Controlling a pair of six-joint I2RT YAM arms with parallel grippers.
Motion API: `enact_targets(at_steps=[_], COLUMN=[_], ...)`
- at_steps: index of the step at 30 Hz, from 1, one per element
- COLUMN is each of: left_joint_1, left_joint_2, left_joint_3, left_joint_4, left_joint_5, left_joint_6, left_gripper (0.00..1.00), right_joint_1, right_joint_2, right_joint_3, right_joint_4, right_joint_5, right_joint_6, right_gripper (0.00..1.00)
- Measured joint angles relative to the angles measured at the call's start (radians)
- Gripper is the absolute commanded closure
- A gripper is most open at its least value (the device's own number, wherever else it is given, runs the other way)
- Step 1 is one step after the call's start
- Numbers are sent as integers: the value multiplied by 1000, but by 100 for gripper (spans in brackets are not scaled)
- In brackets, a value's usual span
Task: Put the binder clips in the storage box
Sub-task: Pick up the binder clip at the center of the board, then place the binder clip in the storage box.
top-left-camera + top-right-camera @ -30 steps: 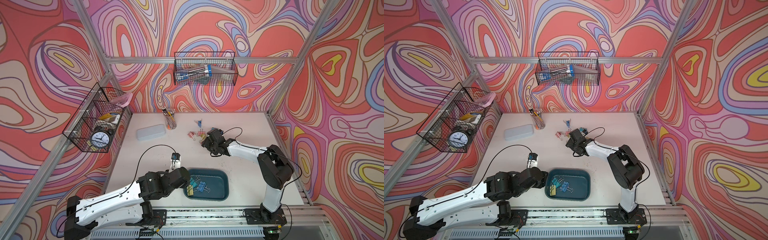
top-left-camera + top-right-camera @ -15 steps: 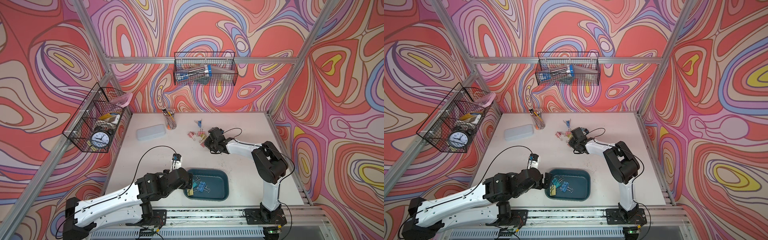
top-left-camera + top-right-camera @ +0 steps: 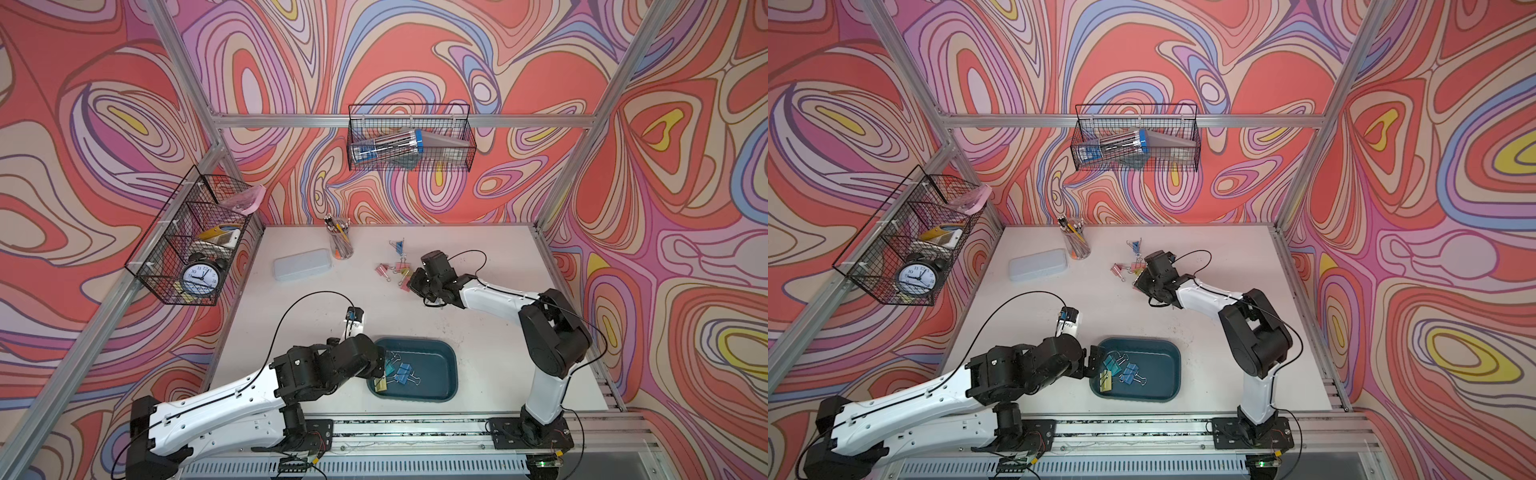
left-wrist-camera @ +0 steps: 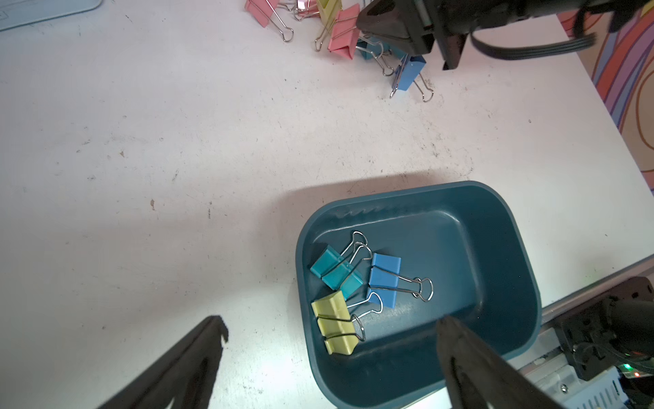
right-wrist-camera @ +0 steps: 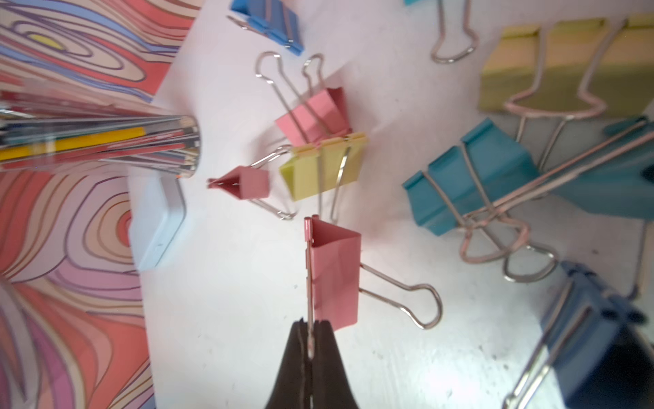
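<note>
Lying in the storage box [image 3: 436, 370], at the end nearest the left arm, are a few of the binder clips [image 4: 336, 271]: teal, blue and yellow, touching one another. The other clips sit loose on the bench [image 3: 311, 299], well apart from the box, in a scatter [image 3: 392, 268] toward the back wall.

At the near edge of that scatter, the right jaws are clenched on one wire handle of a pink clip [image 5: 334, 276]. Its second handle sticks out sideways. Whether it is lifted off the bench cannot be told. A yellow clip [image 5: 325, 166] and a teal clip [image 5: 467, 180] lie just beside it.

The left jaws are released and spread wide at the box's end. One of the fingers [image 4: 191, 361] is over bare bench, the other over the box's rim.

A pencil cup [image 3: 341, 245] and a pale flat case [image 3: 302, 264] stand farther back on the bench. A wire basket [image 3: 187, 249] on the side wall holds an alarm clock [image 3: 198, 276].
</note>
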Motion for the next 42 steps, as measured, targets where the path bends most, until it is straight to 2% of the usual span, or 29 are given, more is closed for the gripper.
enact_targets(at_steps=[7,13,17,21,26,31,38,42], left_joint_1=[114,199,229,242,257,261,277,333], left_joint_2=[2,24,25,24,17,17,38,85], left_joint_3=[0,-20,-40,-48,-52,-53,-53,-49], left_joint_4=[27,73,91,98,102,105,126,143], left_joint_5=[13,57,85,99,110,122,138,161], left_joint_6=[62,103,119,123,123,123,132,153], left_gripper=[1,1,1,1,1,1,1,4], right_joint_1=[77,293,465,603,694,723,732,738], right_joint_2=[-296,-539,-625,-622,-542,-422,-328,-309], right_joint_3=[-50,-137,-196,-220,-214,-213,-226,-235], right_joint_4=[-75,-248,-378,-468,-530,-542,-459,-446], right_joint_5=[-8,53,106,138,167,177,171,172], right_joint_6=[-36,12,110,211,277,291,299,306], right_gripper=[100,100,100,100,100,100,100,90])
